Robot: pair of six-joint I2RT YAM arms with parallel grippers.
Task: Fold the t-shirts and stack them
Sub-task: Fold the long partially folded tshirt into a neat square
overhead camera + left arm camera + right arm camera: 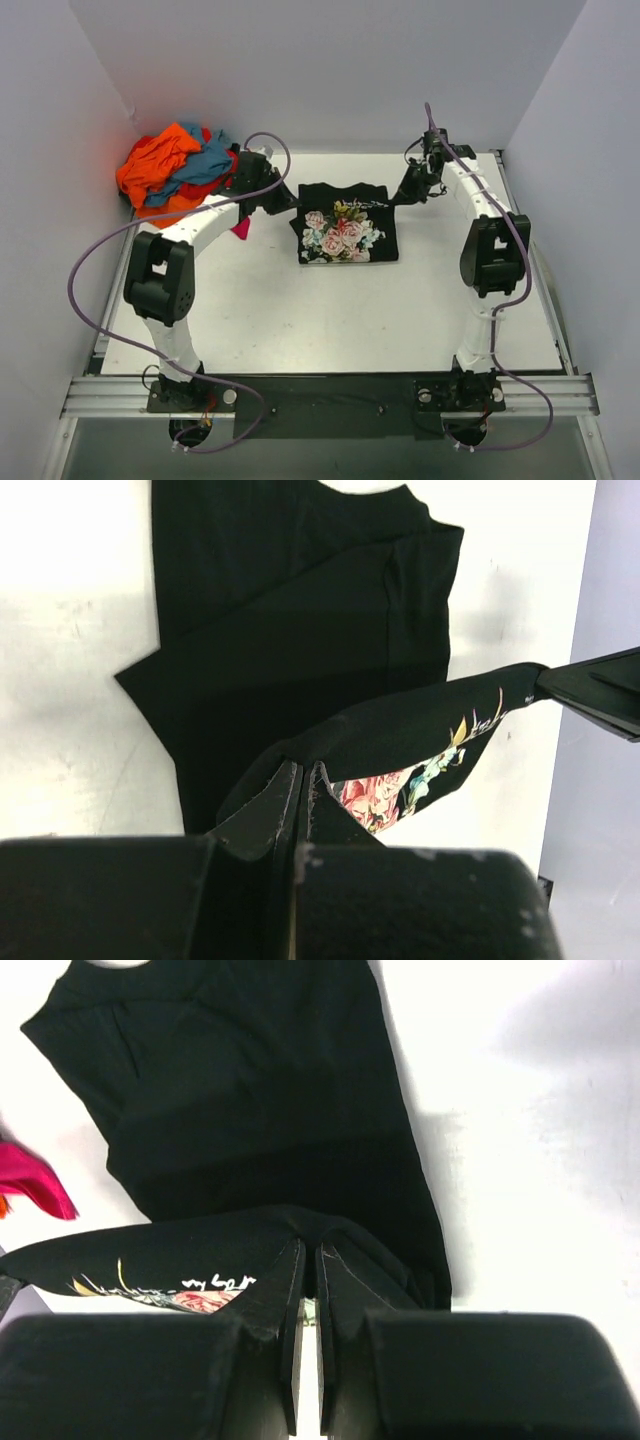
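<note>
The left gripper (303,772) is pinched tight on a fold of the black t-shirt (345,228), its jaws closed with only cloth between them. The right gripper (310,1252) is clamped the same way on the other end of the same edge. Between the two, the held edge is stretched into a taut strip lifted off the tabletop (300,320), with part of the rose print showing along it. The rest of the shirt lies flat beneath. The shirt sits midway between the left and right edges of the tabletop, closer to the far edge. A magenta t-shirt (241,228) lies near the left gripper, partly hidden under the arm. A pile of t-shirts (175,170), orange, teal-blue and red, fills the far left corner.
</note>
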